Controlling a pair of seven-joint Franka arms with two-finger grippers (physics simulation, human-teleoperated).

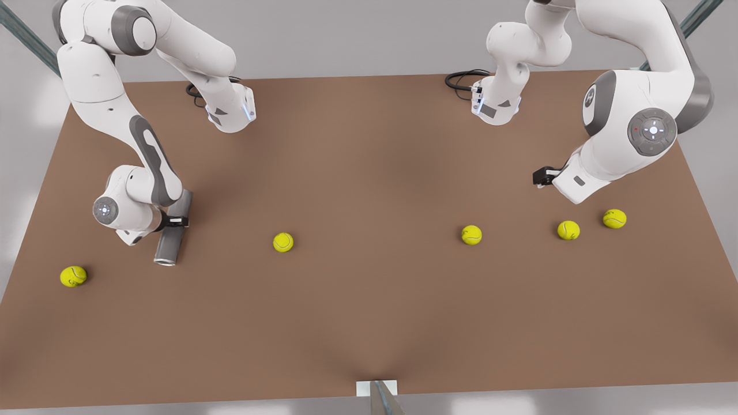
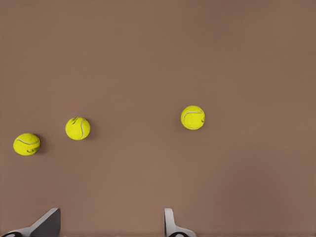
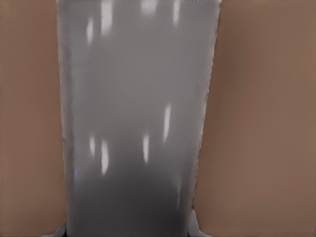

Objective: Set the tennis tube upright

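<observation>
Now the right tool [image 1: 173, 221] clamps the lying tennis tube [image 1: 169, 245], contents unseen; left tool [image 1: 541, 176] spread, apparently empty.

Table [image 1: 369, 311]: uniform matte brown. Tennis tube [image 1: 172, 239]: plain grey, with a lighter silvery rim at the end nearest the front view's bottom edge; pale streaked highlights run along its wall [image 3: 138, 118] in the right wrist view. Five tennis balls [image 1: 283, 242]: yellow-green, each with a thin pale curved seam. Arms [image 1: 92, 80]: white shells with grey joint sections. Fingers [image 2: 170, 224] in the left wrist view: light grey.
</observation>
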